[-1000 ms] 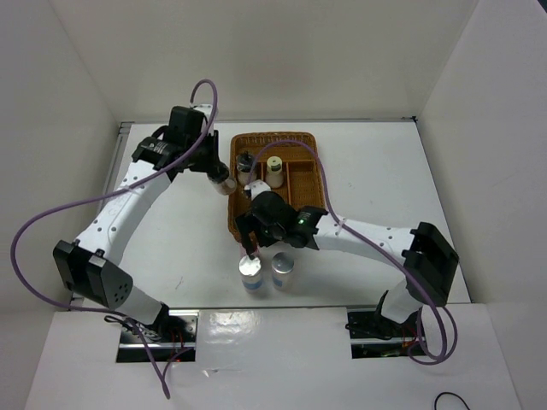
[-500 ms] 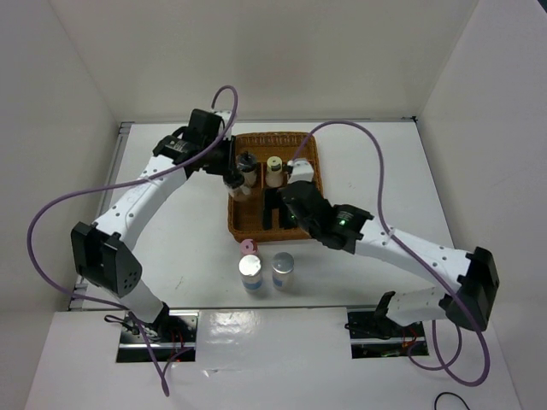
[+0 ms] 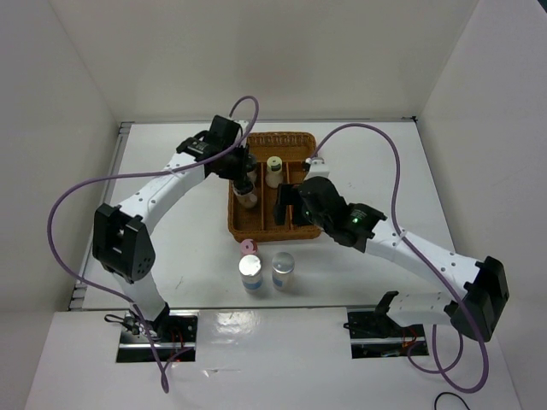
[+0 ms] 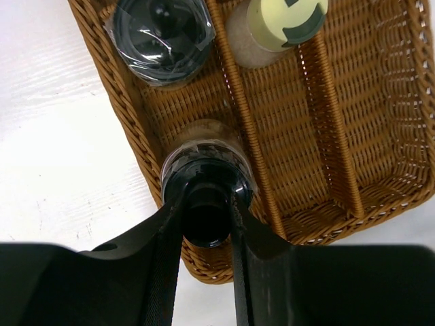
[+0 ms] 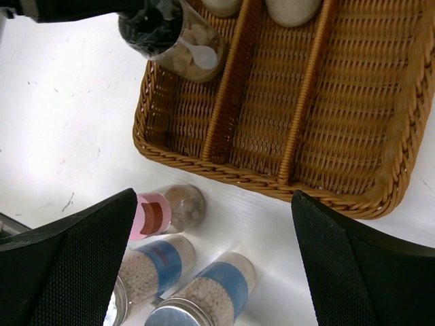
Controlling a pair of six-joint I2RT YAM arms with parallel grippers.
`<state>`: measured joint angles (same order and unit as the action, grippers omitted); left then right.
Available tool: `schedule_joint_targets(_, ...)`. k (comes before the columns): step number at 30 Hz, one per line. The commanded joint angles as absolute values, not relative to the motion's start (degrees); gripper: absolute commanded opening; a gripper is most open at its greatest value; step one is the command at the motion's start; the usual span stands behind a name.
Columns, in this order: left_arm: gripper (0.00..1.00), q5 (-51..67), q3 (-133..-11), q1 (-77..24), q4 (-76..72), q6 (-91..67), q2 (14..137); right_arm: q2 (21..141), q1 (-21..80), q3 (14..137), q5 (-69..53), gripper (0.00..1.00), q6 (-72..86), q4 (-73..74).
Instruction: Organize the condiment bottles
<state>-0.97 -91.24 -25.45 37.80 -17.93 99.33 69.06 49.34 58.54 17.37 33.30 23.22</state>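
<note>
1. The left hand is clenched on the cap of a black-capped bottle. It holds the bottle upright over the wicker tray's left compartment, at 7 o'clock, probably to pair it with the second black-capped bottle at 11.
2. The right hand hangs released above the tray, holding nothing.
3. A pink-capped bottle and two blue-banded bottles stand on the surface at the tray's 6 o'clock.
4. No lettering is readable.
</note>
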Motion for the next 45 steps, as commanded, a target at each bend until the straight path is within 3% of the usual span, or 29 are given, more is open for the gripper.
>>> schedule_joint_targets(1, 0.2, -2.5, -92.0, -26.5, 34.5, -17.1, 100.5, 70.0, 49.6, 59.1, 16.0, 0.98, 32.1, 22.5)
schedule_joint_targets(7, 0.2, -5.1, -91.5, -27.1, 33.4, -17.1, 102.7, 72.3, 49.6, 60.1, 13.6, 0.98, 30.1, 22.0)
schedule_joint_targets(17, 0.34, -8.3, -92.1, -27.6, 32.9, -17.1, 105.3, 76.3, 50.6, 62.4, 11.1, 0.98, 27.7, 20.7)
schedule_joint_targets(21, 0.57, -8.3, -92.1, -27.6, 32.9, -17.1, 104.8, 80.1, 52.3, 65.5, 11.1, 0.98, 26.2, 21.2)
schedule_joint_targets(23, 0.76, -8.3, -92.1, -27.6, 32.9, -17.6, 103.4, 82.4, 52.8, 67.2, 10.5, 0.98, 25.6, 21.8)
schedule_joint_targets(27, 0.93, -8.3, -92.1, -27.6, 33.5, -18.7, 99.8, 85.6, 54.5, 69.4, 9.1, 0.98, 25.0, 22.9)
schedule_joint_targets(30, 0.99, -7.7, -90.8, -26.2, 34.5, -19.8, 95.7, 87.2, 56.8, 70.7, 8.5, 0.98, 25.0, 23.6)
schedule_joint_targets(45, 0.99, -6.9, -78.7, -9.8, 36.6, -20.2, 73.7, 95.6, 62.5, 73.6, 8.5, 0.98, 25.0, 25.8)
